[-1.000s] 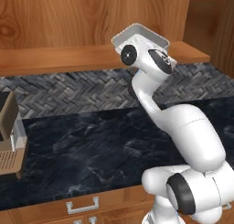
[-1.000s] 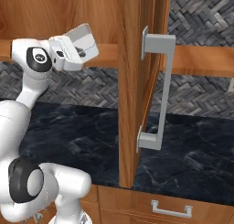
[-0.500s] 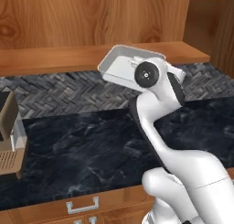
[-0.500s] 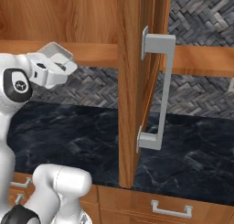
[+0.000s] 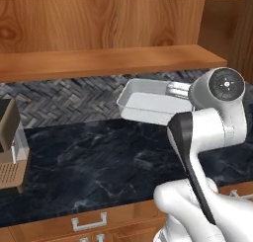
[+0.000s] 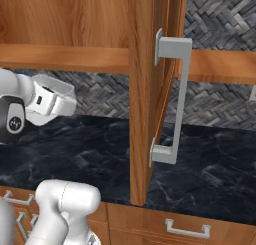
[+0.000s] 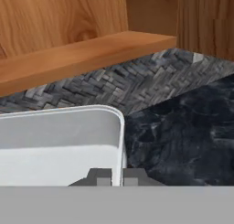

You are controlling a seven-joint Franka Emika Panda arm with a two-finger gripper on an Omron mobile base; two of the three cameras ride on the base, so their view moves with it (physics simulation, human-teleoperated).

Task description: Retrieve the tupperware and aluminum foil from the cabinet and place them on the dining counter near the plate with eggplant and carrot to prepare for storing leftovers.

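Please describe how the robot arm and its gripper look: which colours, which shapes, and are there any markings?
The arm is made of glossy white rounded segments with a black band along one link. A round dark cap with a small white emblem closes a joint. The gripper ends in two small dark grey blocky fingers. No cables are visible.
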